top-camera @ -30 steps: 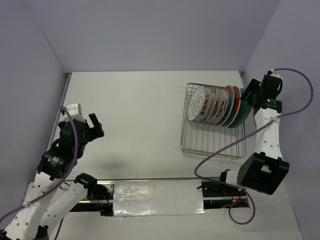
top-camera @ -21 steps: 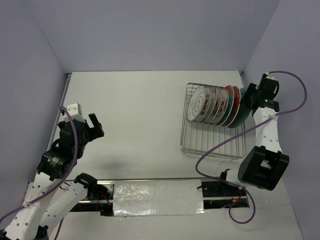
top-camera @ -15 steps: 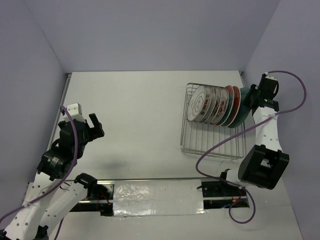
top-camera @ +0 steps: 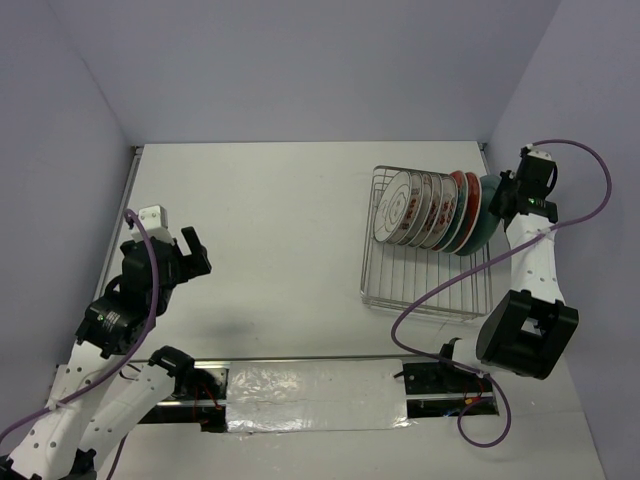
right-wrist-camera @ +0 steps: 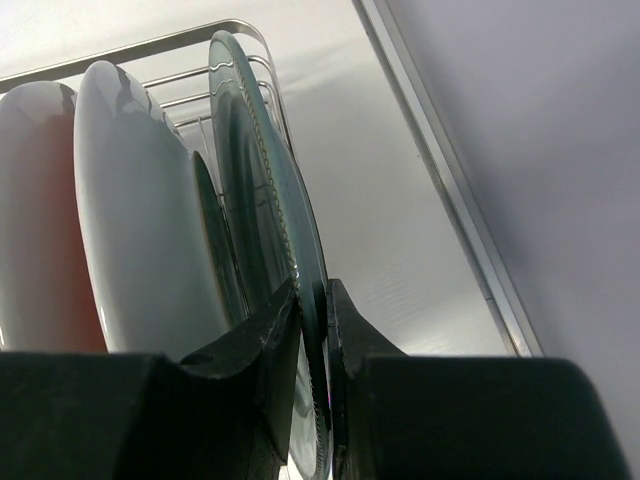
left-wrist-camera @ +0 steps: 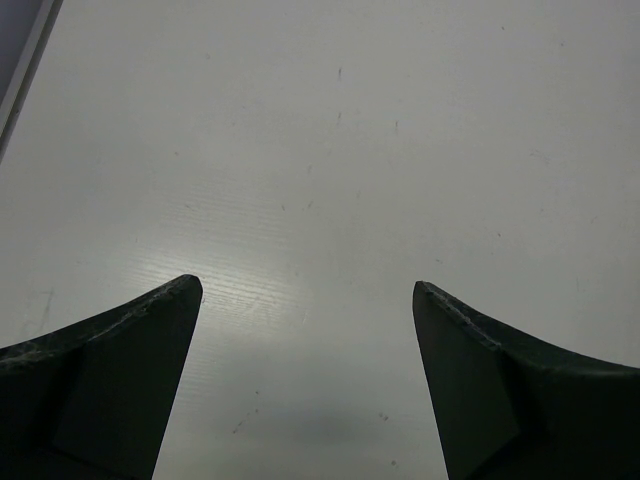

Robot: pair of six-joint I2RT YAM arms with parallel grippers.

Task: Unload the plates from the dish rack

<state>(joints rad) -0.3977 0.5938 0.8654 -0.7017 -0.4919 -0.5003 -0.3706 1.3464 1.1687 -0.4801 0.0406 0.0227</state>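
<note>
dish rack (top-camera: 425, 285): white-patterned, red and teal plates (top-camera: 405, 210) upright in a row | right claw (right-wrist-camera: 312, 295): clenched on endmost teal plate (right-wrist-camera: 245, 150) rim | left claw (left-wrist-camera: 308, 288): released, well apart from dish rack

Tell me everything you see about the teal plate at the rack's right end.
The teal plate is round, glossy and glass-looking, with a beaded ring inside its rim. It stands on edge in the last slot of the wire dish rack, other plates beside it. The right claw pinches its rim, one finger on each face.
</note>
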